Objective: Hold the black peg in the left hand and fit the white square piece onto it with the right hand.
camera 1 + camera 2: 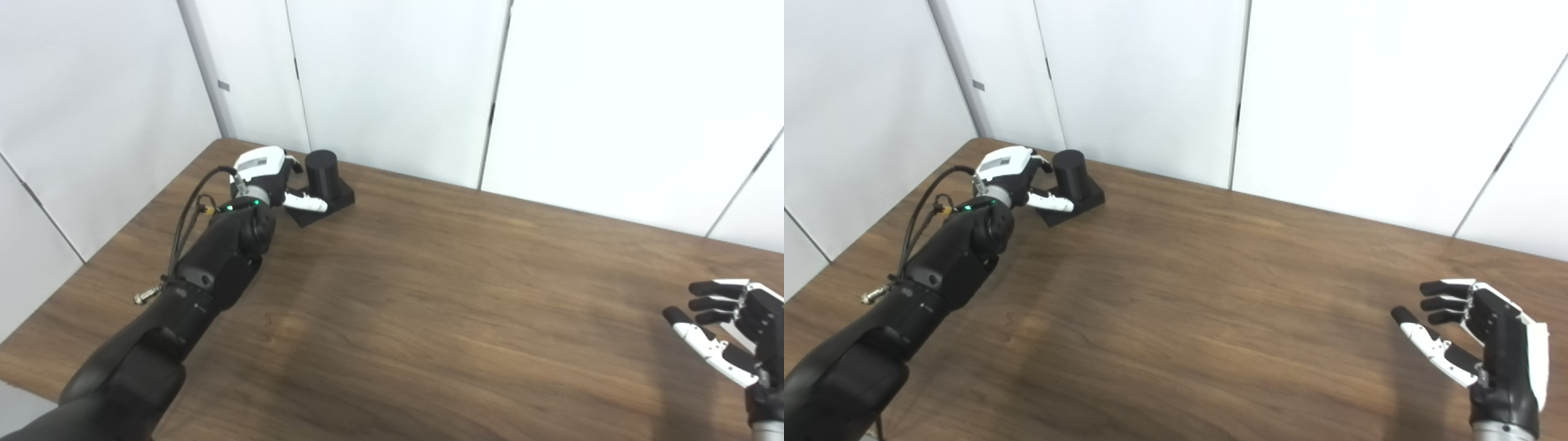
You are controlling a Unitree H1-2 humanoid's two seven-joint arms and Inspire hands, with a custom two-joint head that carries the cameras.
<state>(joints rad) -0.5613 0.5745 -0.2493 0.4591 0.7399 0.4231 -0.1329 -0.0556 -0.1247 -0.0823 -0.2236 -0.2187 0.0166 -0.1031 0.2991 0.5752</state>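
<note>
The black peg [321, 174] stands upright on its flat square black base [334, 203] at the far left corner region of the wooden table [441, 294], close to the back edge and the white wall panels [392, 79]. The left hand [269, 177] is extended to the peg, its thumb [305, 203] lying across the front of the base and its other fingers reaching toward the peg's left side. Whether the fingers actually press on the peg cannot be told from either view (the back of the hand hides them); the peg's base rests flat on the table.

The right hand [1476, 337] hangs above the near right part of the table, palm turned inward, fingers spread apart and curled loosely, holding nothing. The right eye view shows this hand whole, including its white back plate and wrist; the left eye view cuts it off at the right picture edge. The left eye view shows more of the table's left edge and near left corner.

The white square piece is not visible in either view.

The broad middle of the table between the two hands is bare wood. The peg sits near the back edge, with little room behind it.
</note>
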